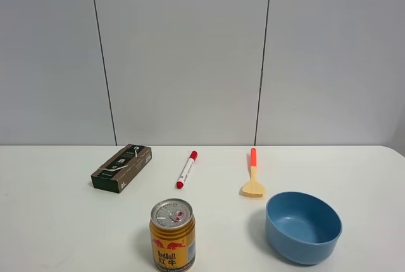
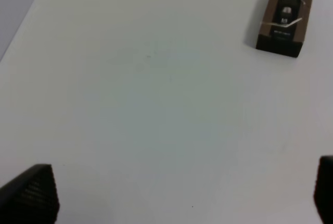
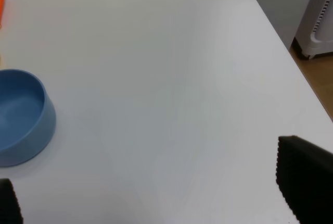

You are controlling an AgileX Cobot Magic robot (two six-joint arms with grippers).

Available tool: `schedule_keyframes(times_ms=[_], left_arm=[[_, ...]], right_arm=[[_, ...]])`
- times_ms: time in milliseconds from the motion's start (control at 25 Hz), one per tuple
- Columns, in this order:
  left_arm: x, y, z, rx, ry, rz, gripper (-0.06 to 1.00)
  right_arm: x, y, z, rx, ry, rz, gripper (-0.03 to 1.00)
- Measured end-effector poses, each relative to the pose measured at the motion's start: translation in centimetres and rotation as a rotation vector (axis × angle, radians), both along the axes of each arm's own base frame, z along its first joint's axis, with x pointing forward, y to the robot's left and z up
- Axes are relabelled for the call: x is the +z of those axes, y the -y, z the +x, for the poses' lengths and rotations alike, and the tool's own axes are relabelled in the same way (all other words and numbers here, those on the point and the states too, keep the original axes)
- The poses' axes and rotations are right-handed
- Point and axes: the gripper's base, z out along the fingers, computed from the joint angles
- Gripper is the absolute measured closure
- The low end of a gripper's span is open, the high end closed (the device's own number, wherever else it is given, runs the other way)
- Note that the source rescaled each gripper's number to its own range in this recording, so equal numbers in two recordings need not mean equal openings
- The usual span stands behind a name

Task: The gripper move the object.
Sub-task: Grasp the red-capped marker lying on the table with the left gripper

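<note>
The white marker pen with a red cap lies on the white table, slightly slanted, between the dark box and the spatula. No arm shows in the exterior high view. My left gripper shows only its two black fingertips, wide apart and empty above bare table. My right gripper is the same, with its fingertips wide apart and nothing between them. The pen shows in neither wrist view.
A dark green-brown box lies left of the pen and shows in the left wrist view. An orange-handled wooden spatula lies right of it. A Red Bull can and a blue bowl stand in front; the bowl shows in the right wrist view.
</note>
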Motion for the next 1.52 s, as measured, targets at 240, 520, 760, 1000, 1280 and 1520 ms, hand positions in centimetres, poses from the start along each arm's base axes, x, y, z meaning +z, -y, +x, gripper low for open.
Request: schedule_keyframes(times_ms=[240,520,760,1000,1280,1520], left_arm=[[0.00,0.00,0.00,0.000,0.000,0.000,-0.05],[0.00,0.00,0.00,0.000,0.000,0.000,-0.05],[0.00,0.00,0.00,0.000,0.000,0.000,-0.05],[0.00,0.00,0.00,0.000,0.000,0.000,-0.05],[0.00,0.00,0.00,0.000,0.000,0.000,-0.05],[0.00,0.00,0.00,0.000,0.000,0.000,-0.05]], right_arm=[[0.00,0.00,0.00,0.000,0.000,0.000,-0.03],[0.00,0.00,0.00,0.000,0.000,0.000,-0.03],[0.00,0.00,0.00,0.000,0.000,0.000,-0.03],[0.00,0.00,0.00,0.000,0.000,0.000,-0.03],[0.00,0.00,0.00,0.000,0.000,0.000,-0.03],[0.00,0.00,0.00,0.000,0.000,0.000,-0.03]])
